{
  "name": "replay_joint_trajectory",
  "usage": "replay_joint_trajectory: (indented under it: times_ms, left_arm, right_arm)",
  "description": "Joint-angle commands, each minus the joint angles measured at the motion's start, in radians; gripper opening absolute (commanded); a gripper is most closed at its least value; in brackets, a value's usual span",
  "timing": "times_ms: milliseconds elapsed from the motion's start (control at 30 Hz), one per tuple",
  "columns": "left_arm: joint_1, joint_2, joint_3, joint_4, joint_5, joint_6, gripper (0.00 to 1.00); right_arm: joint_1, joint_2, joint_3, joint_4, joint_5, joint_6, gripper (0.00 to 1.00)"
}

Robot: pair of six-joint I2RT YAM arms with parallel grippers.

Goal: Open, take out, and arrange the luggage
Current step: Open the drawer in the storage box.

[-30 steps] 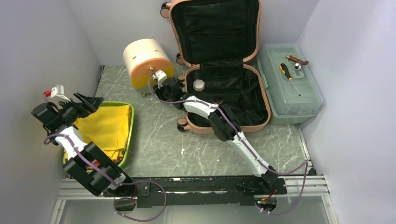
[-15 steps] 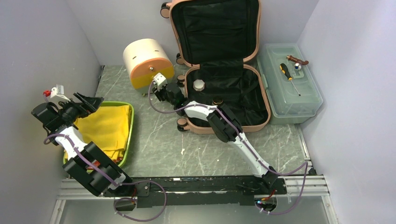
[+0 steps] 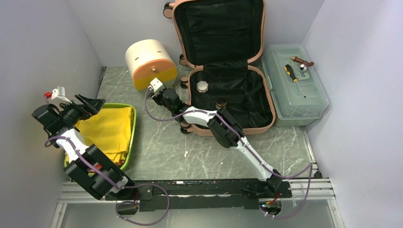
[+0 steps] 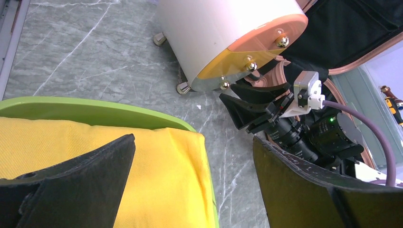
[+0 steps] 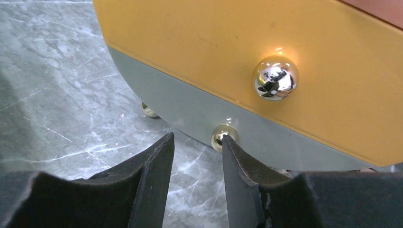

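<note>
Luggage [image 3: 252, 102] lay open at the back of the worktop [image 3: 161, 142], lid upright against the rear wall and black-lined lower shell flat, between a cream half-round box [image 3: 147, 57] and a translucent toolbox [image 3: 294, 99]. The right gripper [image 5: 197, 137], jaws parted narrowly and holding nothing, sat low before the box's front, one fingertip just beside a small shiny knob [image 5: 222, 135]. The left gripper [image 4: 192, 140], spread wide and empty, hovered over a yellow cloth [image 3: 111, 130] in a green tray [image 3: 132, 123], well apart from the luggage.

Salmon-pink luggage [image 3: 223, 66] lies open, seemingly near-empty, black-lined.
</note>
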Motion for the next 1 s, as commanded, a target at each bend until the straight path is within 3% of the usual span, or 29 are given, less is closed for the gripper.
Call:
replay_joint_trajectory:
  times_ms: [0,967]
  left_arm:
    - [0.004,-0.025,-0.001,0.022,0.007,0.016,0.99]
    - [0.004,-0.009,-0.004,0.033,0.009,0.013,0.99]
  right_arm:
    - [-0.002,0.018,0.089,-0.083,0.052,0.033,0.44]
    - [-0.034,0.075,0.243,-0.239,0.03,0.117,0.42]
